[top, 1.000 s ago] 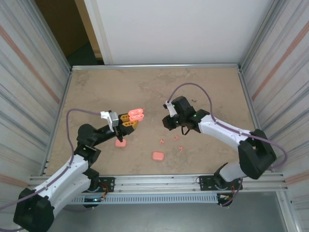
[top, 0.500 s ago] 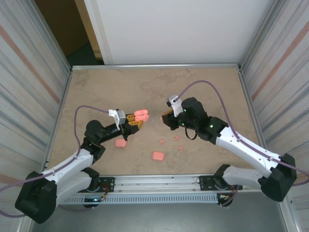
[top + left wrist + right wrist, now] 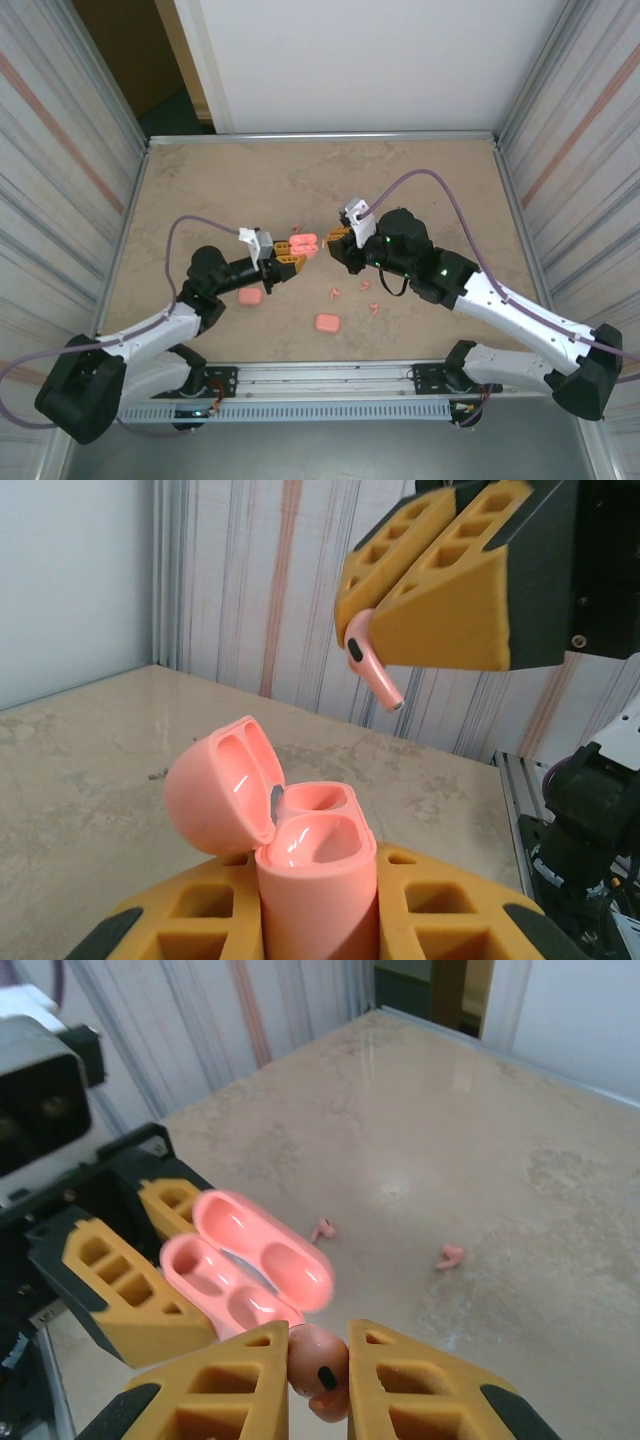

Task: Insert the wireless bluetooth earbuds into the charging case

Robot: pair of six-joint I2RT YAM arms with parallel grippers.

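My left jaws are closed tight around the bottom of the open case (image 3: 303,243), and they hold it up above the surface (image 3: 220,190). In my left wrist view the open case (image 3: 290,850) stands up straight between the yellow pads, its lid tipped back to the left, and I can see its two little holes. My right jaws are nearly closed, and they pinch one pink earbud (image 3: 370,665) by its round head, with the thin stem sticking out below the pads. In my right wrist view that earbud (image 3: 318,1360) sits between my pads, just beside the open case (image 3: 245,1270) but not touching it. My two jaws face each other, very close together, over the middle of the surface. A few loose earbuds (image 3: 334,293) lie on the surface below, near my right jaws. Two shut cases (image 3: 250,296) lie there too, closer to my arm bases, well apart from each other.
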